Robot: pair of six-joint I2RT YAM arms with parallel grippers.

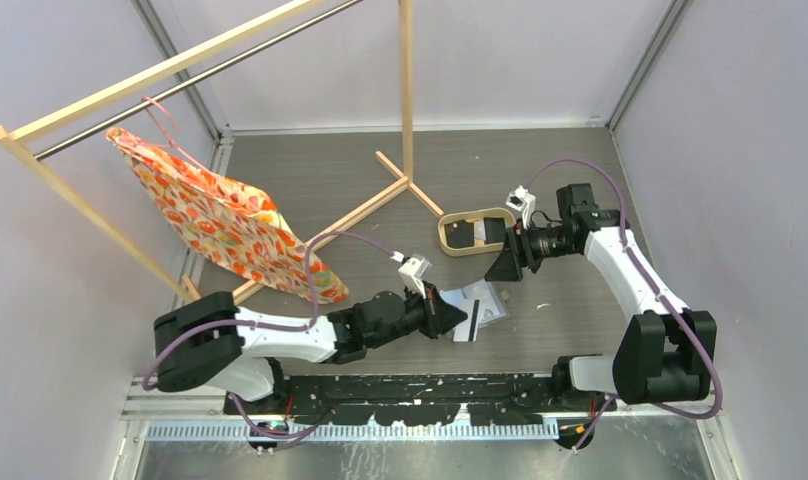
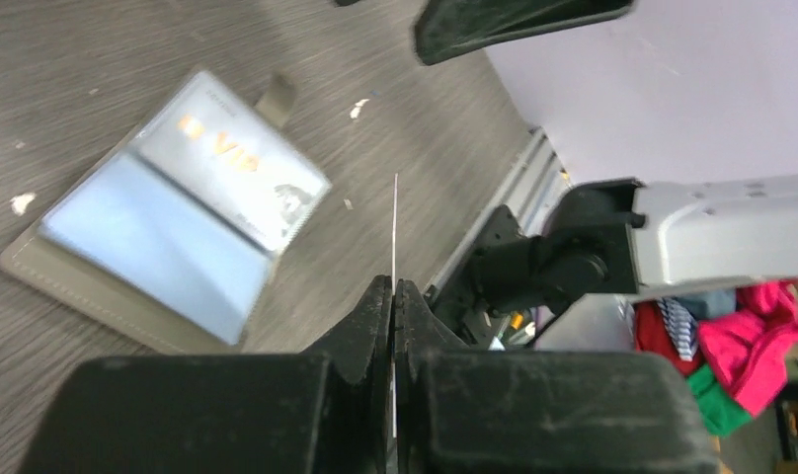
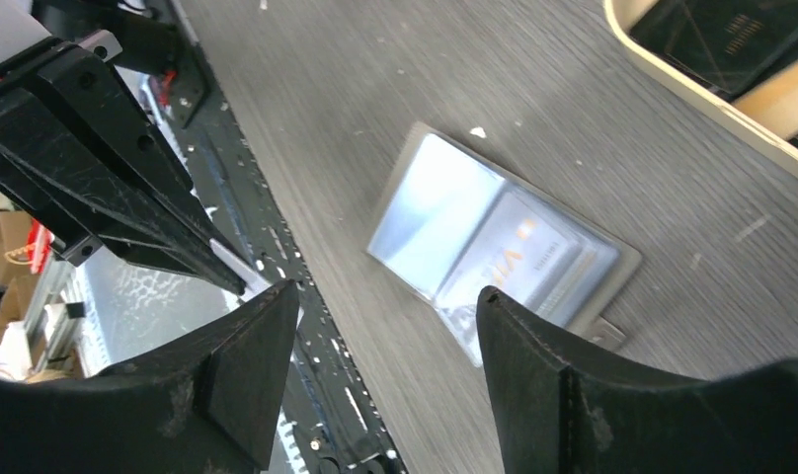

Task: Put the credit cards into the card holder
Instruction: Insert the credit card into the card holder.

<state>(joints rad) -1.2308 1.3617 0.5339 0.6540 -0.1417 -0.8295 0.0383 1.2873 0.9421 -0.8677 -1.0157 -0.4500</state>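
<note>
On the counter [image 1: 310,190], we had the left claw [image 1: 456,318] clamped on one credit card [image 2: 394,212], edge-on; the open card holder [image 1: 490,303] lay just right of it, and our right claw [image 1: 502,265] gaped empty at its far side.

credit cards [image 2: 232,168] [image 2: 394,222] [image 3: 731,30] 3 seen | card holder [image 2: 79,288] 1 | tray [image 1: 475,251] 1 | claws [image 2: 394,286] [image 3: 385,293] 2 | rack [image 1: 406,90] 1 | patterned cloth [image 1: 220,225] 1
</note>
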